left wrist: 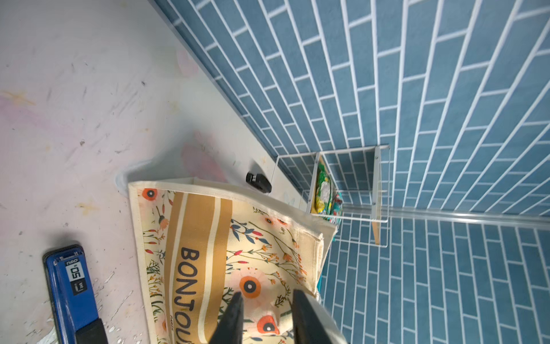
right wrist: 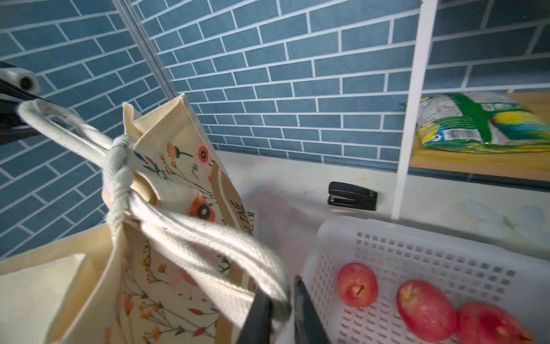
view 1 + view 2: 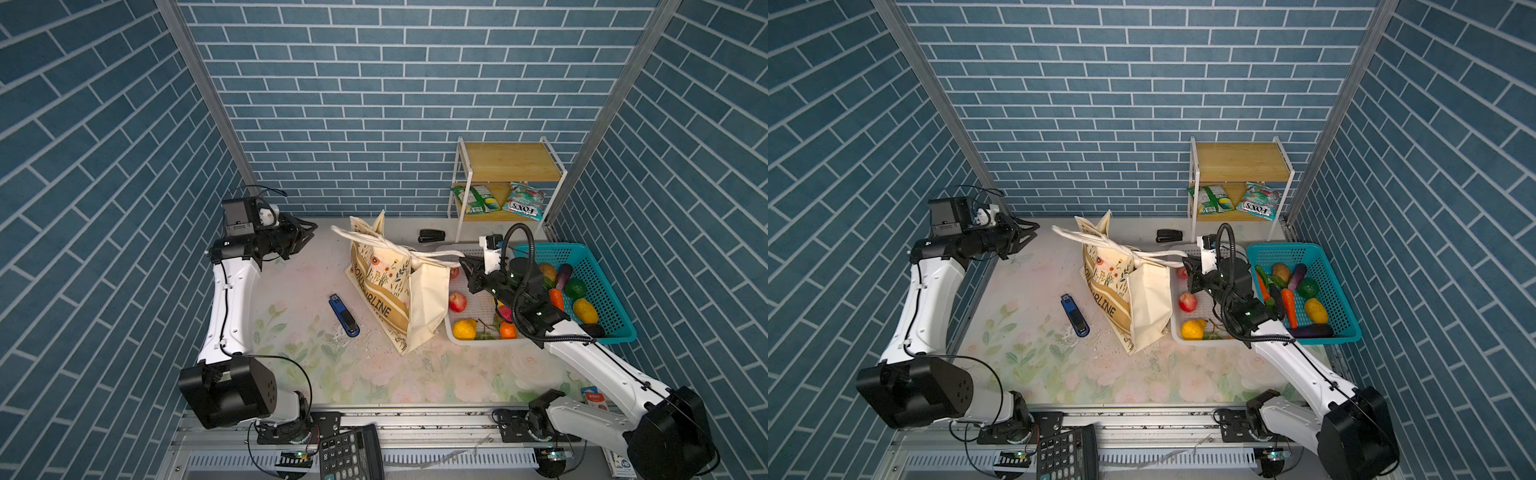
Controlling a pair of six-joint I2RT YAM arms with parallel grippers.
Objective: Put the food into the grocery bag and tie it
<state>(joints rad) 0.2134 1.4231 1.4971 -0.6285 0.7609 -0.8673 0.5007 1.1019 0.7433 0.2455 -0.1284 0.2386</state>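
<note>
Grocery bag [image 3: 390,291] stands upright mid-way across the table [image 3: 316,374], its white handles [image 2: 119,172] knotted together. Beside it, over the white basket [image 3: 473,341], the right fingers [image 2: 259,318] stand slightly apart around one handle loop; whether they pinch it I cannot tell. Near the far left corner, the left fingers [image 1: 232,321] hang open and empty.

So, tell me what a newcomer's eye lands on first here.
The floral bag standing mid-table, its white handles knotted together on top. Right of it, a white basket of fruit and a teal basket of produce side by side; a blue stapler lies to the bag's left.
</note>
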